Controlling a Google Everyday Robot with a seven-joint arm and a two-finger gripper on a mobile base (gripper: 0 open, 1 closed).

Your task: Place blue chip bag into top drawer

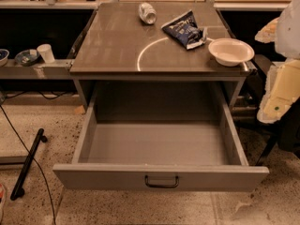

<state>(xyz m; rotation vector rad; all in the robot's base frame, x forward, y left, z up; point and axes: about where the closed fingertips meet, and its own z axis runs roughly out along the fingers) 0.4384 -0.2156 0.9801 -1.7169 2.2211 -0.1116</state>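
Note:
The blue chip bag (184, 29) lies crumpled on the cabinet top (117, 46), toward the back right. It is between a crushed can and a white bowl. The top drawer (159, 146) is pulled fully open below the cabinet top. Its grey inside is empty and its dark pull handle (161, 181) faces me. My gripper (280, 90) shows only as pale white and cream parts at the right edge of the camera view. It is beside the cabinet, to the right of the bowl and well away from the bag.
A silvery crushed can (147, 12) lies at the back of the cabinet top. A white bowl (231, 51) sits at its front right corner. A side shelf (35, 69) at left holds a white cup (46, 53) and small bowls. A black rod (27, 164) and cables lie on the floor at left.

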